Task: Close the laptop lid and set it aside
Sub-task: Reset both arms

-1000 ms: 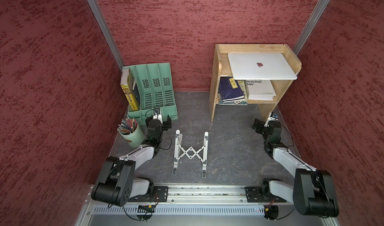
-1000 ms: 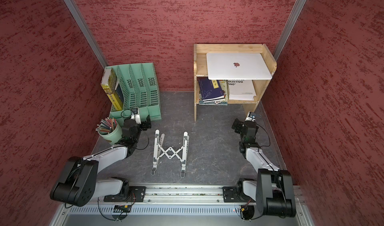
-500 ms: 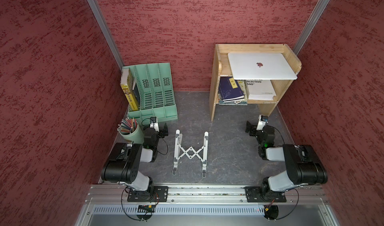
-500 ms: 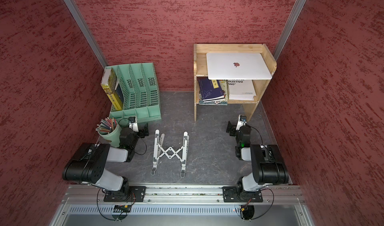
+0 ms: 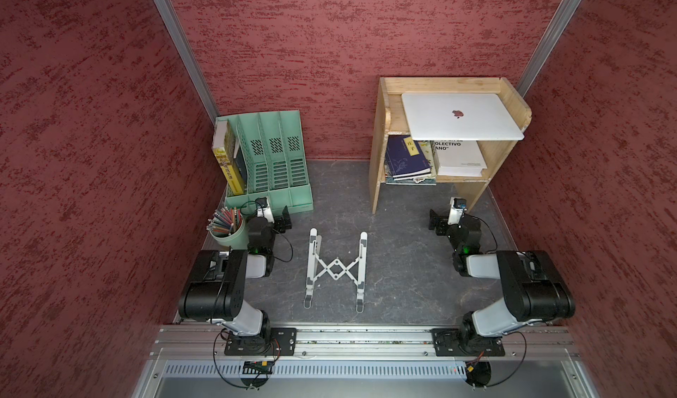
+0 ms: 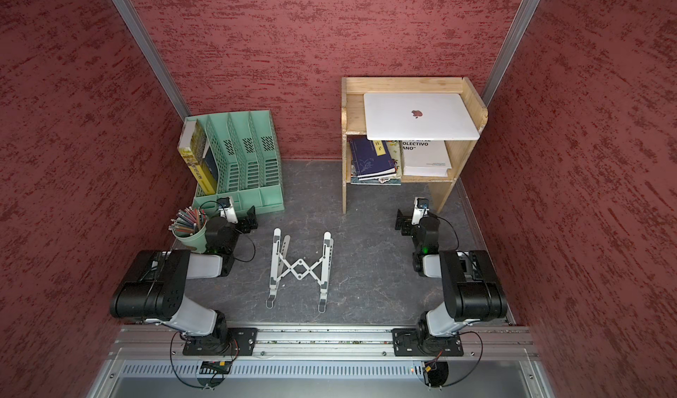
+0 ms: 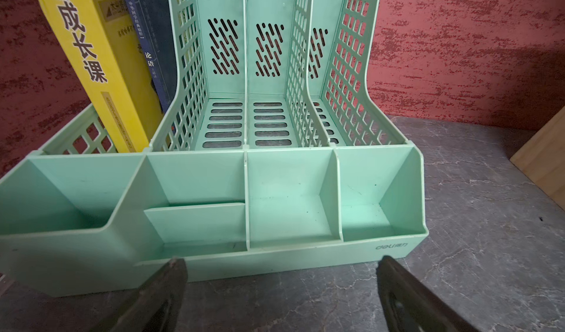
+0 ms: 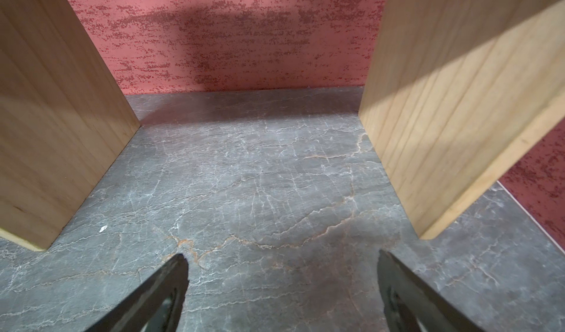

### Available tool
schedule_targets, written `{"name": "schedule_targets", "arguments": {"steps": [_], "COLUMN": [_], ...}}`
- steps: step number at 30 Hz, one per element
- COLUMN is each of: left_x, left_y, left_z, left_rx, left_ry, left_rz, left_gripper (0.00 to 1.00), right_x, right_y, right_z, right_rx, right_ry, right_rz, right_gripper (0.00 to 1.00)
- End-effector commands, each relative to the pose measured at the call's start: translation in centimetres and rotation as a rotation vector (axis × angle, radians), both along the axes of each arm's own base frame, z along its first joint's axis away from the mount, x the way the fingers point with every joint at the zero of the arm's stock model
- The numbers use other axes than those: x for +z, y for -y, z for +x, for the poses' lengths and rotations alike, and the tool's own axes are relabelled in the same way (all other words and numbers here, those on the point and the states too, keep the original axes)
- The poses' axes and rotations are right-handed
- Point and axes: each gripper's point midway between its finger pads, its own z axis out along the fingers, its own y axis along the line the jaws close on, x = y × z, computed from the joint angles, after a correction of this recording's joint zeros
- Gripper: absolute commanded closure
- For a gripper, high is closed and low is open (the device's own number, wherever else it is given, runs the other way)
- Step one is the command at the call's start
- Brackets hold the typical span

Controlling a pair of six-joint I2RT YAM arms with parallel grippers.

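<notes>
The laptop [image 5: 476,128] lies flat on top of the wooden shelf unit [image 5: 379,165] at the back right, seen in both top views. The laptop lid [image 6: 395,121] is down, silver-white face and dark apple logo up. My left gripper [image 5: 285,219] hovers low over the table in front of the green organiser, open and empty, far from the laptop. My right gripper [image 5: 436,223] sits low before the shelf's legs, open and empty. In the wrist views the left gripper [image 7: 281,272] and right gripper [image 8: 281,272] show wide-spread fingers with the green organiser beyond the left ones and only bare table between the right ones.
A green file organiser [image 5: 273,158] with books stands at the back left, a pencil cup [image 5: 226,231] beside the left arm. A silver folding stand [image 5: 335,268] lies mid-table. Books [image 5: 406,158] fill the shelf's lower level. Shelf legs [image 8: 61,131] flank the right gripper's view.
Both arms have folded back, their elbows rising over the bases, and the wrists have drawn slightly toward the front. The laptop has not moved. Both grippers stay open.
</notes>
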Motion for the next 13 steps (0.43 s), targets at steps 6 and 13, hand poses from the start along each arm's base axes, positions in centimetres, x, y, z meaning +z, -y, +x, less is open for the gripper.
{"name": "schedule_targets", "arguments": {"steps": [6, 13], "left_x": [-0.02, -0.02], "left_y": [0.30, 0.34], "left_z": [0.09, 0.11], "left_rx": [-0.005, -0.009], "left_ry": [-0.008, -0.008], "left_rz": [0.000, -0.001], "left_gripper": [0.00, 0.00], "right_x": [0.85, 0.88], "right_y": [-0.18, -0.22], "right_z": [0.29, 0.33], "right_rx": [0.002, 0.003], "right_ry": [0.025, 0.026], "right_rz": [-0.014, -0.013], "right_gripper": [0.02, 0.01]}}
